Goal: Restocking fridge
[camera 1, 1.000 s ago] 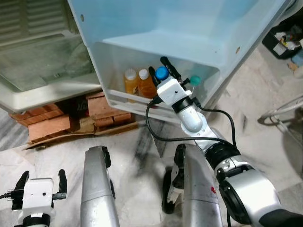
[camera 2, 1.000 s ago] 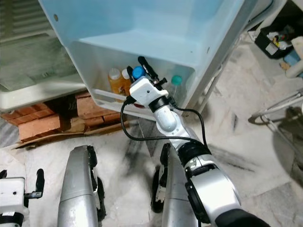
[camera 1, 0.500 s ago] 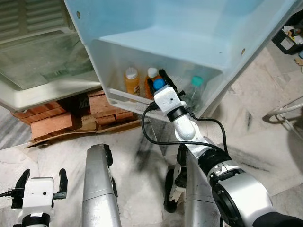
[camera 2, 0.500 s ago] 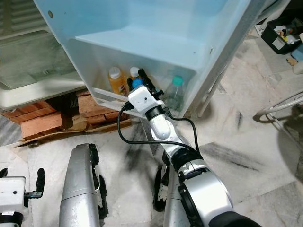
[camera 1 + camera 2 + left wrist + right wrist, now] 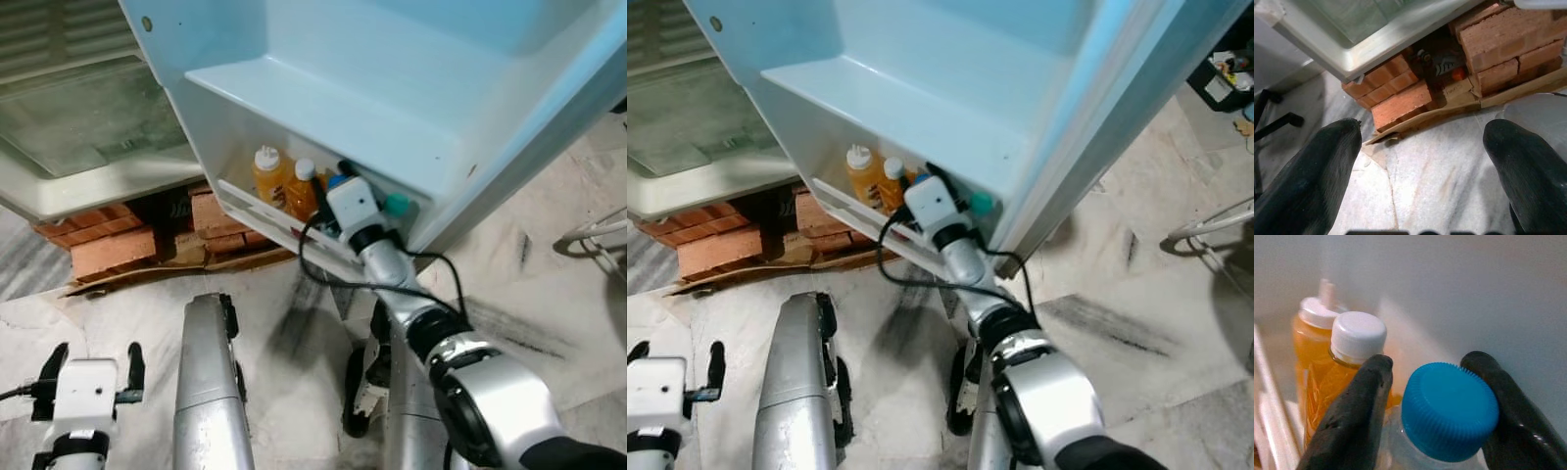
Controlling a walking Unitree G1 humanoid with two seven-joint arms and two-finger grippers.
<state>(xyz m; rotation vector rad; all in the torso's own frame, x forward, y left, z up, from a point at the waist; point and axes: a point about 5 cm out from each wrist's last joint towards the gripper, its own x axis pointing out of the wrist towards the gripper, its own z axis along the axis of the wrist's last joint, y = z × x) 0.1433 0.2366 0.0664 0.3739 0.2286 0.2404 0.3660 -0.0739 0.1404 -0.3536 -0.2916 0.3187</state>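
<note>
Pale blue plastic fridge door [image 5: 392,88] swung open overhead, with one white door shelf [image 5: 257,201] along its lower edge. Holds four bottles, counted across that shelf: two orange ones and two clear ones. Farthest from the door's outer edge, an orange bottle with a nozzle cap [image 5: 266,172]; touching it, an orange bottle with a flat white cap [image 5: 303,188]; next, a clear bottle with a blue cap [image 5: 1448,409]; nearest the outer edge, a bottle with a teal cap [image 5: 397,204], mostly hidden behind the wrist.

Beyond the door shelf, toward the hinge side, a glass-topped fridge compartment [image 5: 78,127] resting on stacked red bricks [image 5: 108,250], with flattened cardboard [image 5: 167,269] under them on grey marble floor [image 5: 294,313]. Past the door's outer edge, part of a white wire rack [image 5: 602,230].

Reaching into the door shelf, right gripper [image 5: 1435,401], two fingers pinching the neck of the blue-capped bottle just below its cap, the bottle standing upright beside the white-capped one; black cable [image 5: 323,279] looping below the wrist. Well below the shelf, down by the floor, left gripper [image 5: 1425,166] hanging idle, fingers spread wide with nothing between them.
</note>
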